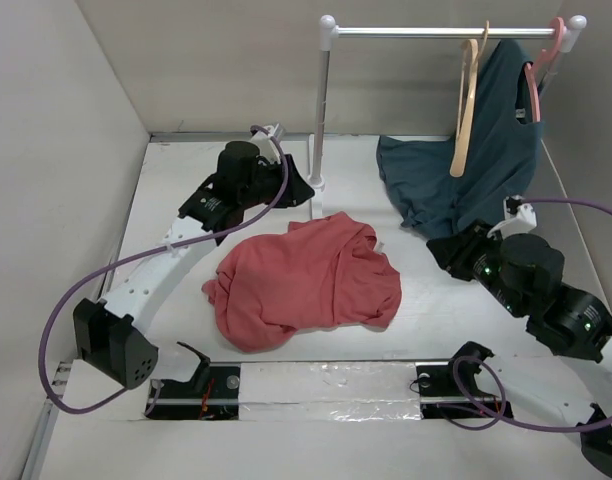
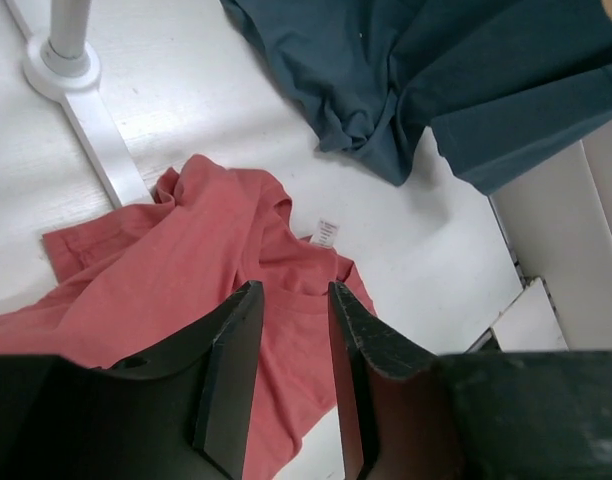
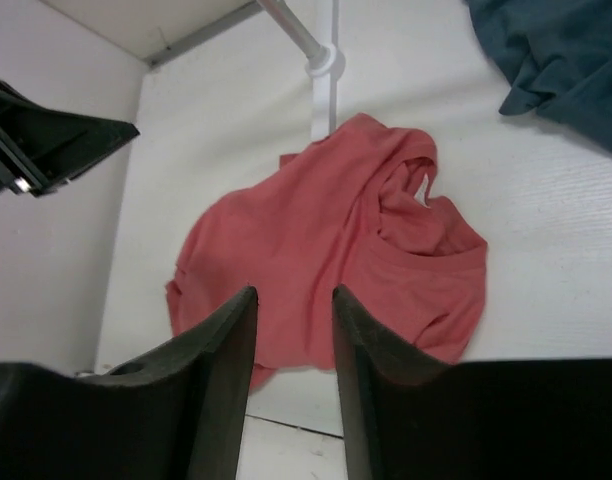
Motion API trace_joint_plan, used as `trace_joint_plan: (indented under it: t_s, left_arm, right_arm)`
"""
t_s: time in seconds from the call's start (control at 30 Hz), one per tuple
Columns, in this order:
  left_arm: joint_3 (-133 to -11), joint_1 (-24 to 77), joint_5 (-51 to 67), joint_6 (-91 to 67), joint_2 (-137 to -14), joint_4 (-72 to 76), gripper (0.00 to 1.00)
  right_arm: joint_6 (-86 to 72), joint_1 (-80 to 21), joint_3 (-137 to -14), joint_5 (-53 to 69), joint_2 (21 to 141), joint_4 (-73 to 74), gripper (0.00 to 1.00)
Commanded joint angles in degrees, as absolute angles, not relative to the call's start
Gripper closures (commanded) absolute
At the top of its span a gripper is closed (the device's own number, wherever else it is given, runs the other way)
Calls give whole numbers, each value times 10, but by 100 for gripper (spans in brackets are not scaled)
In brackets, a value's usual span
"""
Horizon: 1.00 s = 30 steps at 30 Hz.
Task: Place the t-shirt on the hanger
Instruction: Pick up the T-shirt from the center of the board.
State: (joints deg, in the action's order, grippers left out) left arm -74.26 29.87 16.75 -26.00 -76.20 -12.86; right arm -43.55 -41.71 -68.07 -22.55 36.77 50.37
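Note:
A salmon-red t-shirt lies crumpled on the white table, with a white label showing at its collar. The light tan wooden hanger hangs bare by its hook from the white rail at the back right. My left gripper is open and empty, above the table just behind the shirt; the shirt shows below its jaws. My right gripper is open and empty to the right of the shirt, which shows in the right wrist view beyond the jaws.
A dark teal shirt hangs from a pink plastic hanger on the same rail, its lower part pooled on the table. The rack's white post and foot stand behind the red shirt. Walls enclose the table on three sides.

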Motion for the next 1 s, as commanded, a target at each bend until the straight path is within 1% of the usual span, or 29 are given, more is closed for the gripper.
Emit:
trace_joint_plan:
  t_s: [0.0, 0.03, 0.1, 0.13, 0.17, 0.2, 0.23, 0.27, 0.3, 0.33, 0.4, 0.47, 0.57, 0.63, 0.67, 0.7, 0.77, 0.8, 0.83, 0.9, 0.97]
  left_arm:
    - [-751, 299, 210, -265, -773, -98, 70]
    - [-745, 299, 228, -269, -773, -85, 72]
    - [-716, 304, 241, -287, -773, -50, 79]
    - [-711, 304, 238, -289, -786, -49, 91]
    - [-716, 315, 223, -283, -797, -55, 96]
    - [-723, 349, 193, -272, -811, -80, 100]
    - [-730, 371, 132, -252, -842, -93, 100]
    - [-754, 391, 115, -244, -858, -105, 100]
    - [-768, 435, 97, -237, -873, -128, 100]
    - [-782, 459, 39, -224, -897, -139, 100]
    - [-809, 490, -26, -220, -913, -159, 100]
    - [-795, 490, -34, -231, -925, -152, 99]
    - [-774, 490, -31, -235, -938, -128, 91]
    - [-774, 490, -15, -234, -958, -126, 88]
    - [-776, 490, -11, -232, -966, -122, 85]
    - [-779, 497, -10, -228, -972, -115, 84]
    - [-781, 503, -14, -224, -990, -107, 76]
    - [-783, 503, -14, -222, -993, -98, 74]
    - [-783, 503, -11, -221, -1001, -94, 73]
    - [-789, 503, -8, -216, -1011, -89, 73]
    - [-797, 508, -10, -209, -1033, -95, 77]
  right_arm:
    - [-443, -422, -658, -204, 374, 471, 74]
    - [-442, -422, -650, -194, 373, 468, 81]
    - [-443, -422, -636, -192, 372, 471, 100]
    - [-443, -422, -632, -194, 372, 471, 100]
    - [-447, -422, -627, -197, 368, 471, 100]
    - [-450, -422, -611, -201, 367, 471, 100]
    - [-457, -422, -604, -204, 366, 473, 100]
    - [-471, -422, -595, -202, 363, 474, 100]
    - [-479, -422, -585, -198, 362, 475, 100]
    - [-485, -422, -563, -190, 363, 475, 100]
    - [-511, -422, -541, -185, 365, 478, 100]
    - [-525, -422, -506, -182, 367, 471, 100]
    - [-533, -407, -464, -165, 381, 448, 100]
    - [-527, -392, -440, -127, 398, 423, 91]
    - [-522, -373, -408, -114, 406, 392, 87]
    - [-517, -360, -396, -99, 411, 375, 76]
    - [-504, -318, -372, -56, 431, 330, 65]
    - [-498, -304, -353, -47, 436, 318, 57]
    - [-491, -290, -345, -23, 442, 305, 53]
    - [-476, -248, -323, -4, 466, 279, 50]
    - [-468, -223, -306, 47, 483, 250, 49]
